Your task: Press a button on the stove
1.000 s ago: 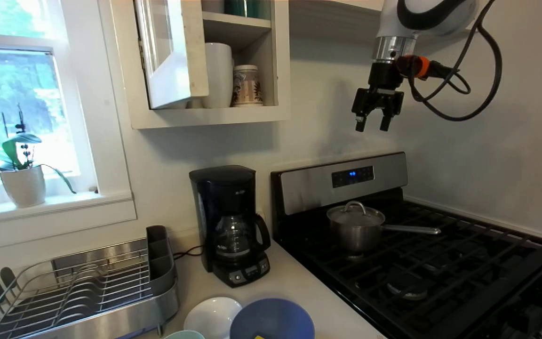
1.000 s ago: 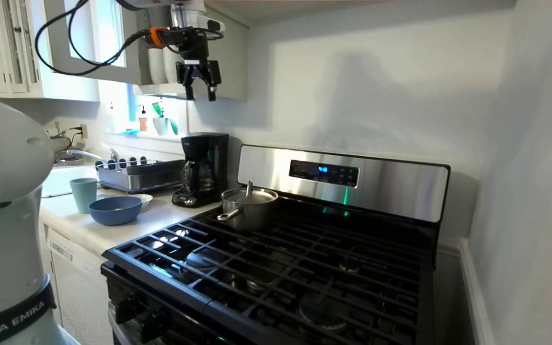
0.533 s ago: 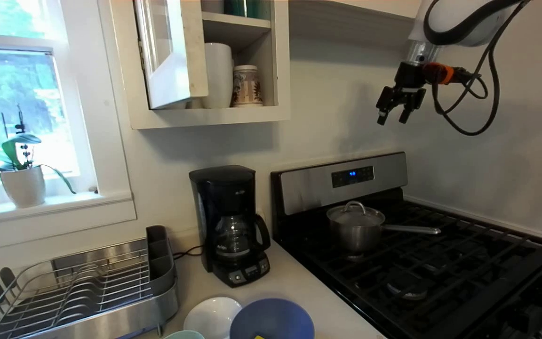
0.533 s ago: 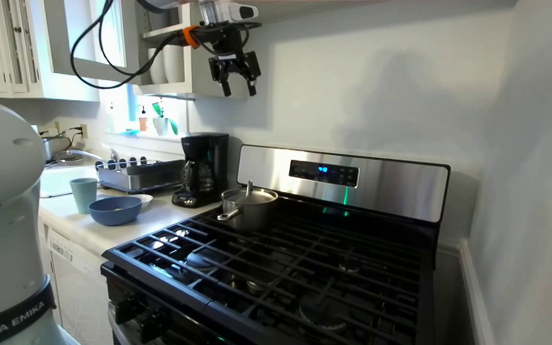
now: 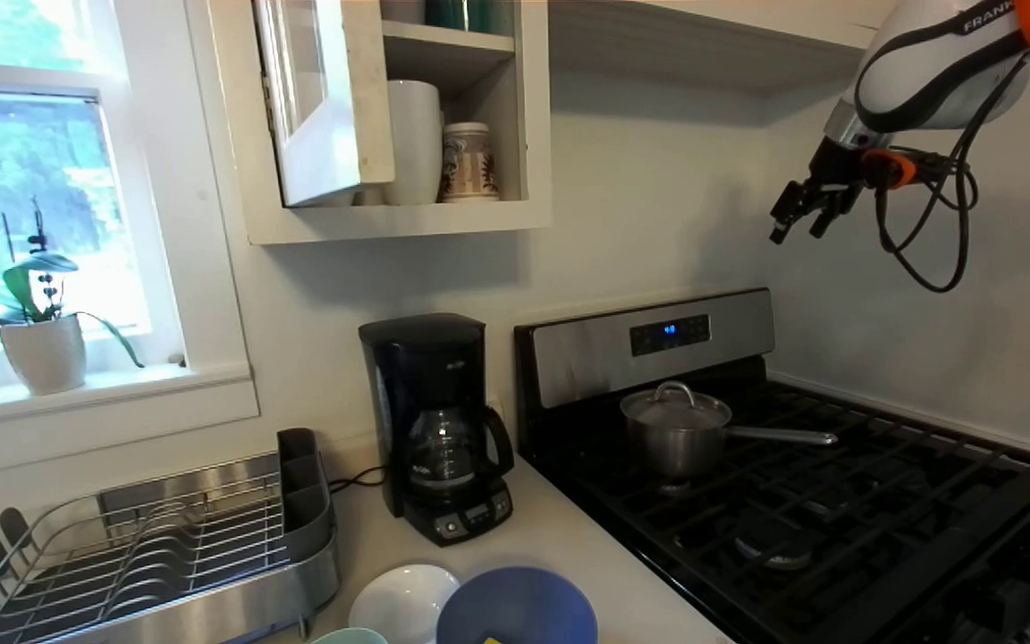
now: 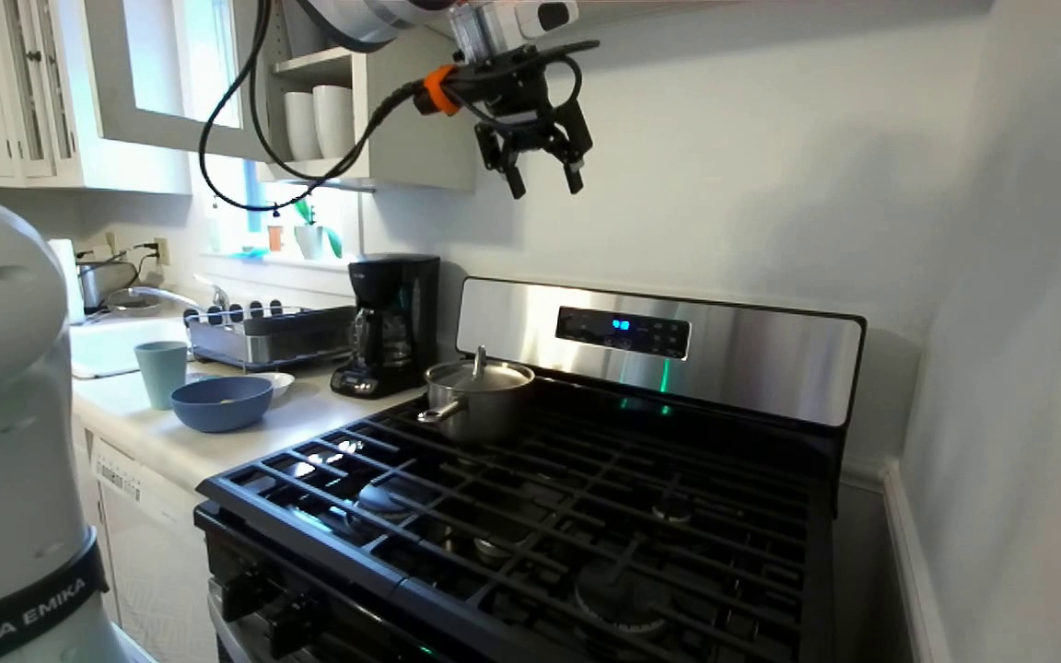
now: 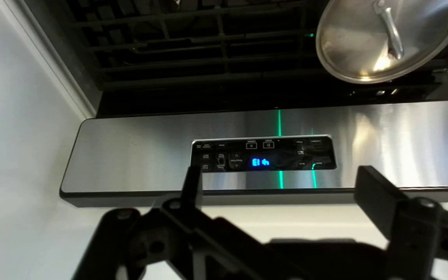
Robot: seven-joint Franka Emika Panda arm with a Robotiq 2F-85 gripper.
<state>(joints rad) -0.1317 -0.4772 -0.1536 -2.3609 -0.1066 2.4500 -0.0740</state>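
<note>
The stove is a steel gas range with black grates; its raised back panel shows in both exterior views and in the wrist view. The black control panel with flat buttons and a blue display sits in the middle of it. It appears upside down in the wrist view, where the button labels are blurred. My gripper is open and empty. It hangs tilted in the air, above and apart from the back panel. In the wrist view its fingers straddle the control panel.
A lidded steel pot stands on the grates below the panel. A black coffee maker stands on the counter beside the stove. An open wall cabinet hangs above. A side wall borders the stove.
My gripper has moved to the right in both exterior views, away from the cabinet. It has tilted more. The fingers have stayed open; stove and pot have not moved.
</note>
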